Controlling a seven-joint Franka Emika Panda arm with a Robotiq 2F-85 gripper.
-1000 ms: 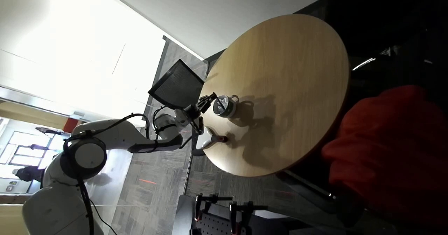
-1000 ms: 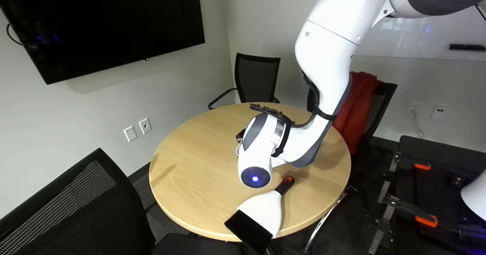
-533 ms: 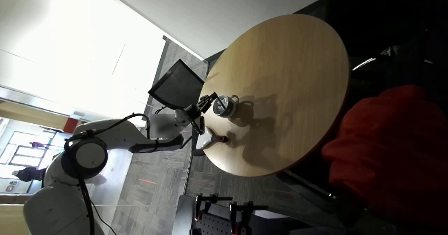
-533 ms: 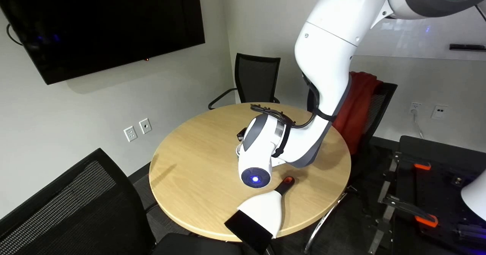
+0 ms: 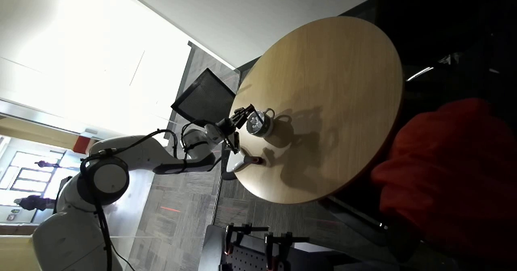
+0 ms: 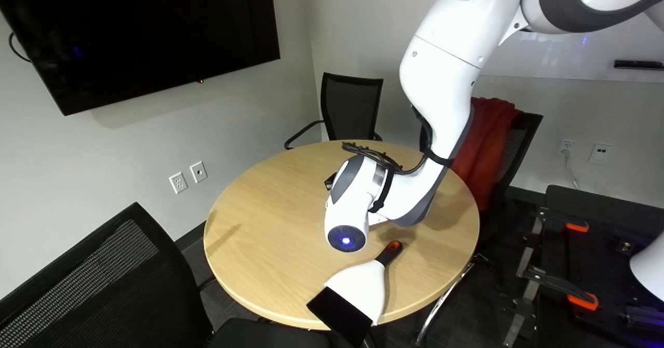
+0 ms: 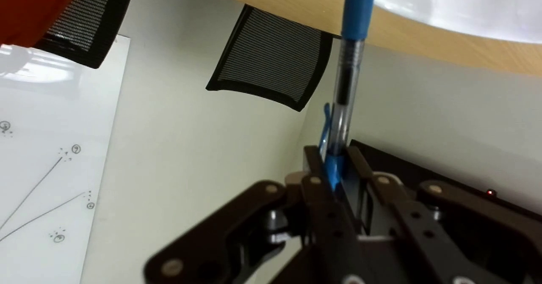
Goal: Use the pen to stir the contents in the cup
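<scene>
Pen [image 7: 349, 72]: far end cut off by the wrist view's top edge; rear end hidden between the fingers [image 7: 315, 167] of the gripper [image 7: 334, 157].
Contents [image 5: 255, 122]: just beside the gripper in an exterior view, too small to identify.
Cup [image 5: 267, 128]: mostly hidden behind the arm [image 6: 358, 197] in an exterior view; cut off past the gripper's tips in the wrist view.
Gripper's rear: blurred, cut off below.

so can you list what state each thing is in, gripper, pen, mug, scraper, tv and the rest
gripper: closed on the ballpoint pen
ballpoint pen: extends over the mug, tip depth unclear
mug: upright on the table, contents unclear
white scraper: lying with its wide end past the table edge
wall TV: dark, red light lit
red cloth: draped over a chair
arm light: glowing blue
</scene>
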